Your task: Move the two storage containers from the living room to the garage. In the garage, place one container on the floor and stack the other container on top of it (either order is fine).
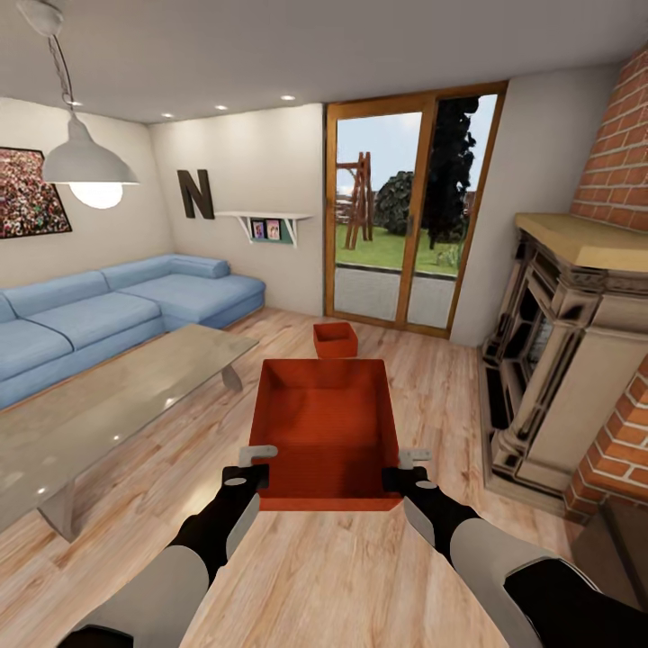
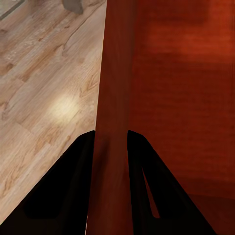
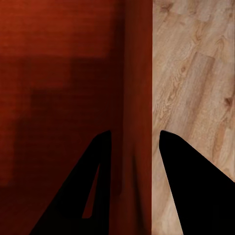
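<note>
Living room: the left gripper (image 1: 254, 470) and right gripper (image 1: 401, 469) each pinch a side wall of the near storage container (image 1: 326, 423), carried above the wood floor (image 1: 360, 576), its long axis running toward 12 o'clock. The second container (image 1: 335, 339) sits on the floor dead ahead before the glass doors (image 1: 405, 207), equally near either arm.

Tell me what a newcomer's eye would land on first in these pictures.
First, the big red-orange container at the centre of the head view, with the left gripper and right gripper clamped on its near corners, a side wall between each pair of fingers. Beyond it, a second container sits on the wood floor before the glass doors; the blue sofa fills the left.
</note>
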